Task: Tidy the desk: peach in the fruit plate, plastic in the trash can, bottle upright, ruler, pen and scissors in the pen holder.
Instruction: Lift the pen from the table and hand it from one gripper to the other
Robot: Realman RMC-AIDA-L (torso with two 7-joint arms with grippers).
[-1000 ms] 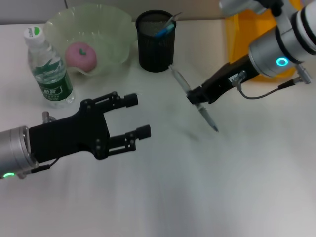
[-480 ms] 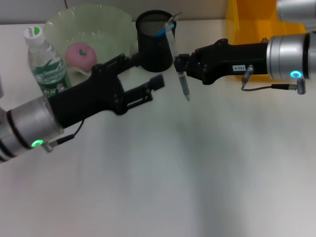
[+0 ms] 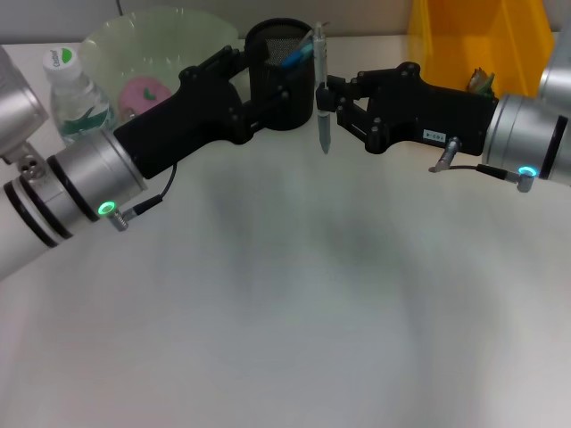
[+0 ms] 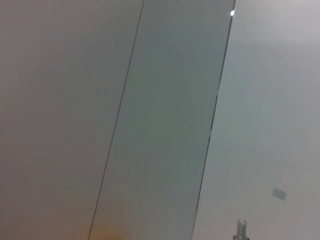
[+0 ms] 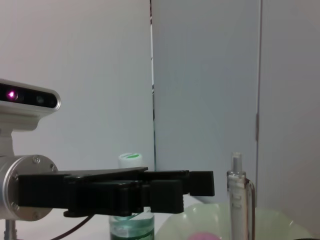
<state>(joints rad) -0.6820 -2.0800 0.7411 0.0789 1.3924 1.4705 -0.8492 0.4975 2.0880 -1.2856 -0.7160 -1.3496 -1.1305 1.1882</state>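
— Now, right gripper?
— Pinched on the pen, held upright just beside the pen holder, tip hanging above the desk, cap end level with the holder's rim. Seen also in the right wrist view as a clear barrel, standing straight.
— And the left gripper?
— Reaching in from the robot's left, fingers spread, both in front of the black mesh holder in the head view; touching it or not, cannot tell. Visible too in the right wrist view, stretched flat in front of the bottle.
— Inside the holder?
— Something blue leaning against the rim; too small to name.
— Elsewhere?
— Peach lying in the pale green fruit plate, partly hidden behind the left arm. Bottle upright with its green-and-white cap, just beside the plate on the far left. Yellow trash can behind the right arm, with a scrap of something at its edge.
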